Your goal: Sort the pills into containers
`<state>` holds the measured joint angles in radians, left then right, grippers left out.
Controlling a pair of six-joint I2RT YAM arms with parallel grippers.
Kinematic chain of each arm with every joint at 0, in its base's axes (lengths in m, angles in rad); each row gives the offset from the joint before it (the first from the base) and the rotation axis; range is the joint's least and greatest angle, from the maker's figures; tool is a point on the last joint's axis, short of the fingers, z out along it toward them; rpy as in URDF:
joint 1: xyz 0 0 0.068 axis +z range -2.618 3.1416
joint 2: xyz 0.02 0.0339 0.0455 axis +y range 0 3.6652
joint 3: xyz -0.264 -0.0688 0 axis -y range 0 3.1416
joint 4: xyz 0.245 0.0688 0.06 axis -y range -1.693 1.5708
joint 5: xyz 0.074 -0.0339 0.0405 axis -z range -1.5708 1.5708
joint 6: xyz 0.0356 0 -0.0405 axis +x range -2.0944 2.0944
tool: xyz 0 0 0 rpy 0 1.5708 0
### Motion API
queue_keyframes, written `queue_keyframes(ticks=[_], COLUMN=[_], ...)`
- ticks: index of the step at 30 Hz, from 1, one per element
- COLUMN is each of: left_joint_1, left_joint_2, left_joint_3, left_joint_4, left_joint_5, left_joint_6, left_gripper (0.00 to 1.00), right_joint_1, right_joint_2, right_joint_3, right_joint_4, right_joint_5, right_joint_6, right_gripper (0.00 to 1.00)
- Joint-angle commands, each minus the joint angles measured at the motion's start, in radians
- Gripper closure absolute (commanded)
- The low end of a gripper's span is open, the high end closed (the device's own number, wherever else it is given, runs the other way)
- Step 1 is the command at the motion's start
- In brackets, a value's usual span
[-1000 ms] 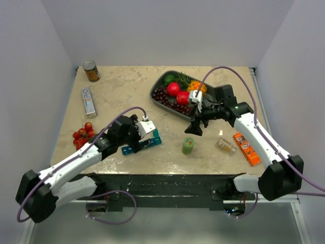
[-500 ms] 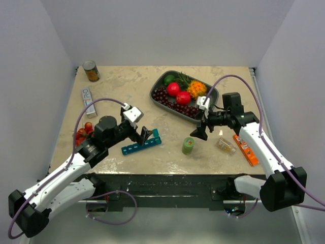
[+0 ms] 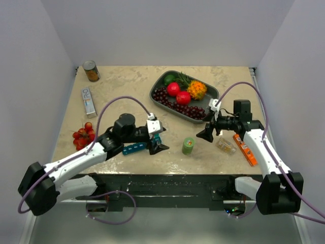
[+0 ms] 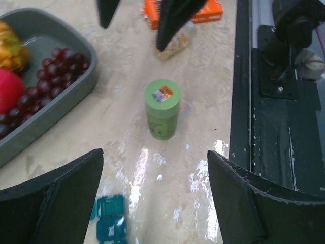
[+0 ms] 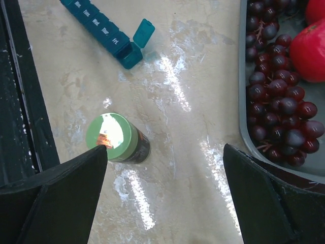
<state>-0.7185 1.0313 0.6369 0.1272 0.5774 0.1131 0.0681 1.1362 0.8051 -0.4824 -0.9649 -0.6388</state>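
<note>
Because one little lid at its end stands up, the blue pill box (image 5: 99,23) looks ready to take pills. It lies flat on the desk (image 3: 127,86). Its open end sits low between the fingers of the left claw (image 3: 156,144), close to one of them. This claw is wide open and holds nothing. I think it is moving toward the green pill bottle to grab it.

Past the left claw's tips stands the green pill bottle (image 3: 188,146), upright with its cap on. The right claw (image 3: 205,133) hovers just beyond the bottle, also wide open and holding nothing. I think it waits there while the left claw goes to grab the bottle, since the pills must come out first. Off to one side of it is the grey tray (image 3: 212,96) of fruit.

The right claw's camera shows the raised lid (image 5: 143,31) and words on the box. The left claw's camera shows only the box's tip, but also the sticker on the bottle's cap.
</note>
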Motion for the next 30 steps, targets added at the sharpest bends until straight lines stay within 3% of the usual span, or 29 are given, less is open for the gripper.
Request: queue_keyframes(ticks=[1, 6, 15, 22, 30], left_joint_1=[-0.102, -0.206, -0.251, -0.253, -0.254], left_joint_2=[0.151, 0.361, 0.605, 0.659, 0.676], left_joint_3=[0.133, 0.26, 0.432, 0.446, 0.437], left_joint_4=[0.036, -0.014, -0.087, -0.077, -0.035], left_joint_5=[0.064, -0.045, -0.033, -0.066, -0.067], left_joint_6=[0.228, 0.35, 0.447, 0.436, 0.382], left_gripper=[0.13, 0.11, 0.11, 0.15, 0.27], right_joint_1=[-0.031, -0.063, -0.067, -0.065, -0.065], right_joint_2=[-0.026, -0.029, -0.039, -0.038, -0.035], right_joint_3=[0.002, 0.006, 0.009, 0.009, 0.009], right_joint_4=[0.061, 0.061, 0.059, 0.056, 0.054], right_joint_5=[-0.044, -0.034, -0.052, -0.069, -0.075], right_joint_6=[0.011, 0.014, 0.011, 0.01, 0.005], right_gripper=[0.01, 0.01, 0.01, 0.01, 0.01])
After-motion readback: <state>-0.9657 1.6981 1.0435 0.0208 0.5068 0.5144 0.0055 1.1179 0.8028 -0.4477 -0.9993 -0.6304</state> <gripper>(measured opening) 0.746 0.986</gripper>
